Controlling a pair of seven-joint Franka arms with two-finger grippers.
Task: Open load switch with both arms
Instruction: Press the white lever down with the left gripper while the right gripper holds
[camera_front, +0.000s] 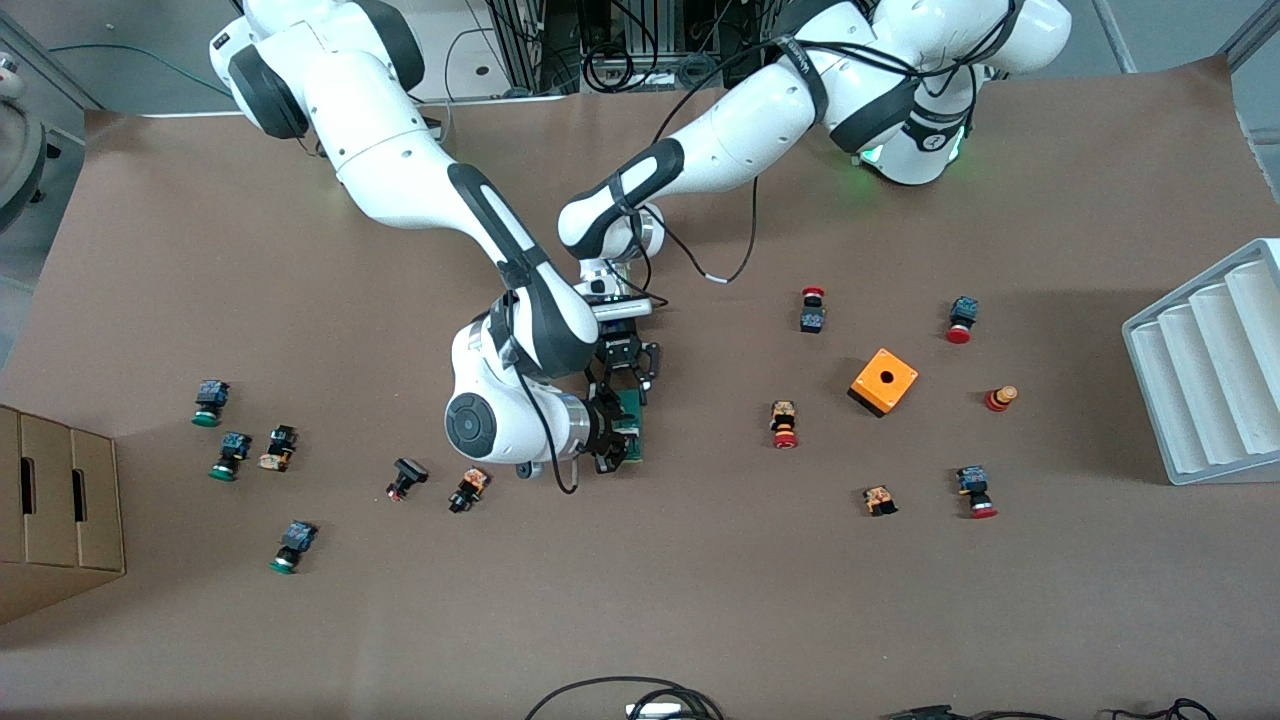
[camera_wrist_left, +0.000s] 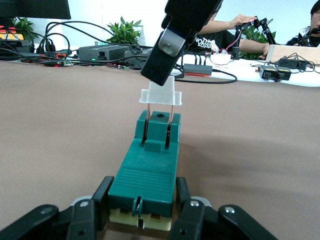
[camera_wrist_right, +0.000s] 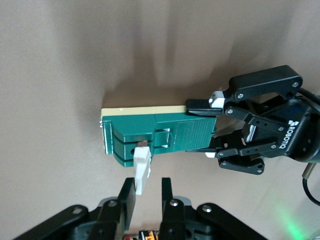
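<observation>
The dark-green load switch (camera_front: 632, 420) lies flat on the brown table near its middle. My left gripper (camera_front: 628, 388) is shut on the end of its body, one finger on each side (camera_wrist_left: 143, 189). The white tab (camera_wrist_left: 161, 92) stands raised off the switch (camera_wrist_left: 150, 170) on two thin metal prongs that still sit in its slots. My right gripper (camera_front: 610, 442) is over the tab end. The white tab (camera_wrist_right: 141, 167) lies between the right gripper's fingertips (camera_wrist_right: 148, 182), against one finger with a gap to the other. The left gripper (camera_wrist_right: 207, 127) shows holding the green body (camera_wrist_right: 160, 135).
An orange box with a hole (camera_front: 884, 381) and several red-capped push buttons (camera_front: 785, 424) lie toward the left arm's end. Green-capped buttons (camera_front: 209, 402) lie toward the right arm's end. A grey ridged tray (camera_front: 1210, 370) and a cardboard box (camera_front: 55, 510) stand at the table's ends.
</observation>
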